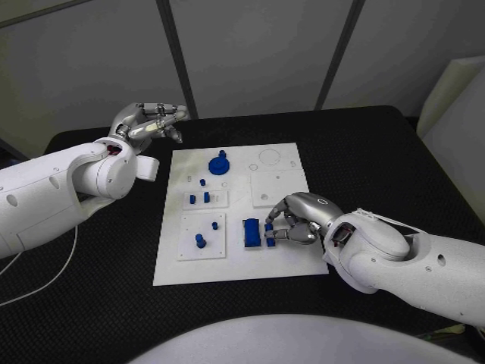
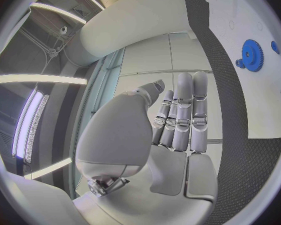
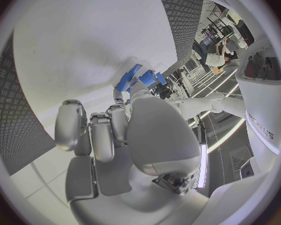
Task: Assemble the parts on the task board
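Observation:
The white task board [image 1: 284, 262] lies in the middle of the black table. On it stand a blue gear [image 1: 219, 162] at the back, several small blue pegs [image 1: 199, 198] down its left side, and a long blue block [image 1: 250, 233] near the front. My right hand [image 1: 295, 221] is above the board beside that block, fingers curled down, pinching a small blue part [image 1: 271, 235]. In the right wrist view that hand [image 3: 125, 135] has its fingertips on the blue part [image 3: 127, 80]. My left hand [image 1: 150, 121] hovers off the board's back left corner, holding nothing. The left wrist view shows its fingers [image 2: 181, 115] straight, with the gear [image 2: 252, 55] beyond.
Raised white sub-plates [image 1: 275, 186] sit on the board, and a faint round recess [image 1: 271, 158] lies at its back right. Black table [image 1: 373, 167] surrounds the board. A white cable [image 1: 46, 280] trails at the front left.

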Controlling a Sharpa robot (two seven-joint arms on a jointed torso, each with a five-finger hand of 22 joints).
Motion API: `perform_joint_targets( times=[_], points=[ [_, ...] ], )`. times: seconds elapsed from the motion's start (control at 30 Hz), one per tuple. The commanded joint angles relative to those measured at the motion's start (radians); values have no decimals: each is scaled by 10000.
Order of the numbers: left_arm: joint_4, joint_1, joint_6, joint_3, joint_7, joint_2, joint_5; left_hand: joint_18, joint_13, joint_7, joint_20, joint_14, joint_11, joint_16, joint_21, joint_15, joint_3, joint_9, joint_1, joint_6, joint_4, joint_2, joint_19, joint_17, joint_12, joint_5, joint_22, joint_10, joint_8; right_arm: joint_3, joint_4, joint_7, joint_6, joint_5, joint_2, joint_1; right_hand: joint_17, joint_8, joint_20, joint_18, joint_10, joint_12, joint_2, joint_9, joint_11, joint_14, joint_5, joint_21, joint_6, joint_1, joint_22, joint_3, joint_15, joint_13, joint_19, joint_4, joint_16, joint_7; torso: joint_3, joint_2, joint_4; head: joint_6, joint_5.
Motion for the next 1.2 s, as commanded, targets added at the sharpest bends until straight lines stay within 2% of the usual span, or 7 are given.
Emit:
perform_joint_targets(
  times=[0.03,0.2,0.53,0.8,1.2],
  points=[
    [8,16,60,7,7,-6,29,-116,-10,4,36,-44,-1,5,-46,10,-50,-10,-35,-49,-16,21,-59,-13,53,-39,-11,-60,44,-23,-9,262,-231,-42,25,-22,2196,-164,76,-9,-13,-50,4,-63,67,927,-63,-28,-240,118,-4,-13,71,-86,-2,-84,33,21,1,10,8,12,-2],
    [7,16,55,7,-4,-4,29,-116,-10,4,36,-44,-1,5,-46,10,-50,-10,-35,-49,-16,21,-59,-13,53,-39,-11,-60,44,-23,-27,380,-403,228,34,-24,2194,-208,120,-7,-11,-32,48,-103,94,927,-355,-25,-267,-143,2,-182,105,-85,0,132,32,43,2,11,0,17,10],
    [7,16,59,7,-33,-8,29,-117,-10,7,37,-44,1,7,-48,11,-49,-10,-39,-54,-13,28,-59,-16,59,-38,-12,-67,45,-22,-94,452,-652,601,10,-25,2194,-170,140,-5,-7,-13,102,-101,111,927,-350,-25,-184,-274,4,-290,126,-79,0,267,32,60,2,7,2,-3,11],
    [-5,15,73,7,-46,9,29,-117,-10,7,37,-44,1,7,-48,11,-49,-10,-39,-54,-13,28,-59,-16,59,-38,-12,-67,45,-21,-135,558,-970,776,-19,-25,2208,-82,159,-8,5,26,265,-86,123,930,-320,-11,-16,-381,22,-383,141,-63,11,405,40,71,8,2,-4,-13,8],
    [-14,15,85,7,-59,26,29,-117,-10,7,37,-44,1,7,-48,11,-49,-10,-39,-54,-13,28,-59,-16,59,-38,-12,-67,45,-20,-252,414,-677,814,-2,-25,2227,120,144,-2,9,60,349,-39,73,934,-360,-21,357,-118,15,-425,108,-52,1,277,51,8,3,21,11,-34,13]
  ],
)
